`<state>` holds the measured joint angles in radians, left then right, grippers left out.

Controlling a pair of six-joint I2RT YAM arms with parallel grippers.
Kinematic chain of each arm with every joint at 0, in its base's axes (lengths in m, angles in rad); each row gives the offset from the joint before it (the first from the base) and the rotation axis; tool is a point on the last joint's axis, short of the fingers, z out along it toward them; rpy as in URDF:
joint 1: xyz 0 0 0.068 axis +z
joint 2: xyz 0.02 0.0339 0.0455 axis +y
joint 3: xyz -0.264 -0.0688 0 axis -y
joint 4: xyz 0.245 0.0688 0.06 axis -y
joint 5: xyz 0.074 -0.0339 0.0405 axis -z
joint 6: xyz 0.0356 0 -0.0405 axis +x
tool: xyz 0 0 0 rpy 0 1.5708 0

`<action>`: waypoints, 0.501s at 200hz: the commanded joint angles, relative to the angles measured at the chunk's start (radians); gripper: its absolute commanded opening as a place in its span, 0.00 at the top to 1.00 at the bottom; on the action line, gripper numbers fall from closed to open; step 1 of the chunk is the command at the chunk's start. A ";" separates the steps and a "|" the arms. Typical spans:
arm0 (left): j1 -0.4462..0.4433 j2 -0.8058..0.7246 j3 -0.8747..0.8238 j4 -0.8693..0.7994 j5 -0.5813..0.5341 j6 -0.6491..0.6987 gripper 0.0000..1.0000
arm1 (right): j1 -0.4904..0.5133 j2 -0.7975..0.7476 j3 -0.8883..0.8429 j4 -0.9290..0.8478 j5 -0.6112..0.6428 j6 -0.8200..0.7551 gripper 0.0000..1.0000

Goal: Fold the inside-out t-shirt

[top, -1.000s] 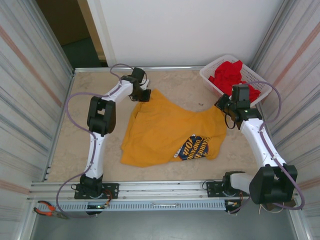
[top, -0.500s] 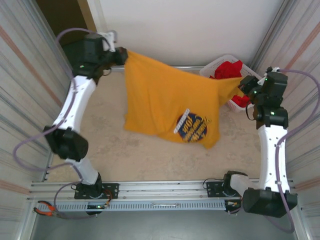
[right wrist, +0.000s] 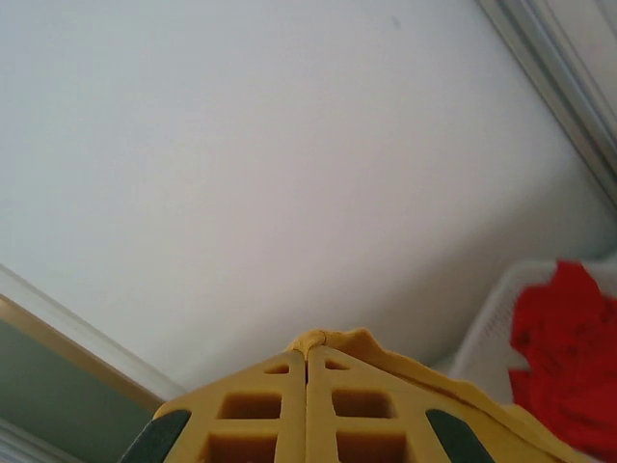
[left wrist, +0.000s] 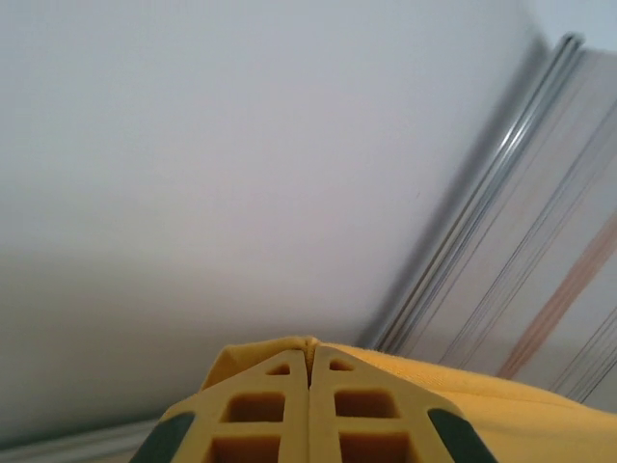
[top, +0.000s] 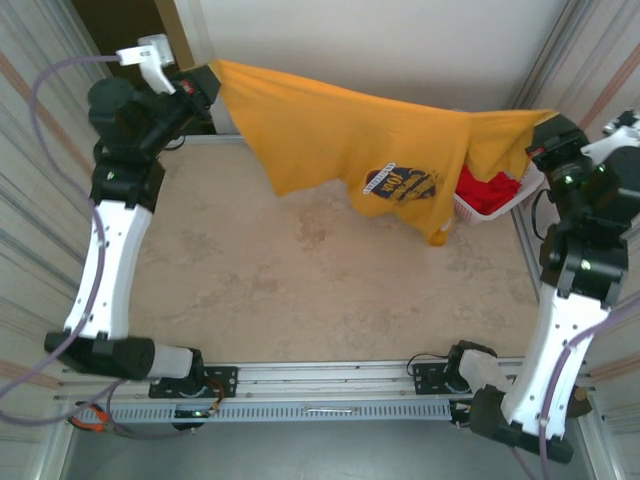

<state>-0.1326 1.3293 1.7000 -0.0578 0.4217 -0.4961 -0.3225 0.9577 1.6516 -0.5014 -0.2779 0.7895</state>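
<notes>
The mustard-yellow cotton t-shirt [top: 330, 140] hangs in the air across the upper part of the top view, stretched like a banner from the upper left to the right edge. Its dark blue and white printed graphic [top: 400, 185] faces the camera right of centre, and a loose fold sags lowest just below it. The cloth no longer lies crumpled in the middle of the beige counter [top: 300, 290]; within the last second both arms have swung up and apart, lifting it clear of the surface.

The left gripper [top: 208, 80] is clenched on 1 end of the shirt at the upper left. The left wrist view shows that gripper [left wrist: 310, 371] pressed together with yellow fabric [left wrist: 501, 405] pinched at the tips. The right gripper [top: 545, 128] is clenched on the other end at the right, and its wrist view shows the same pinch [right wrist: 307, 367].

Behind the right end sits a white plastic basket [top: 480, 215] holding a red garment [top: 488, 188], close to the hanging fold.

The lift looks like a shake-out before laying the shirt flat; folding itself seems not yet started.
</notes>
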 commanded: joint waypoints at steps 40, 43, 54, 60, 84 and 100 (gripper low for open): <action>0.008 -0.252 -0.020 0.089 -0.240 0.062 1.00 | -0.012 -0.034 0.199 0.062 0.103 0.032 1.00; 0.008 -0.246 -0.005 0.060 -0.257 0.067 1.00 | -0.012 -0.023 0.200 0.061 0.093 0.035 1.00; 0.032 -0.195 0.066 -0.083 -0.279 0.083 1.00 | -0.013 0.023 0.198 0.044 0.051 0.043 1.00; 0.051 -0.158 0.102 -0.148 -0.258 0.093 1.00 | -0.012 0.070 0.189 0.036 0.025 0.050 1.00; 0.187 0.018 0.189 -0.330 -0.083 0.023 1.00 | -0.009 0.184 0.127 0.029 -0.063 0.058 1.00; 0.259 0.103 0.191 -0.350 0.051 -0.036 1.00 | -0.009 0.219 0.101 0.023 -0.098 0.052 1.00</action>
<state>0.0280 1.2396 1.9182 -0.1902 0.3492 -0.4622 -0.3222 1.0546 1.8179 -0.4191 -0.3397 0.8238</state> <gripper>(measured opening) 0.057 0.050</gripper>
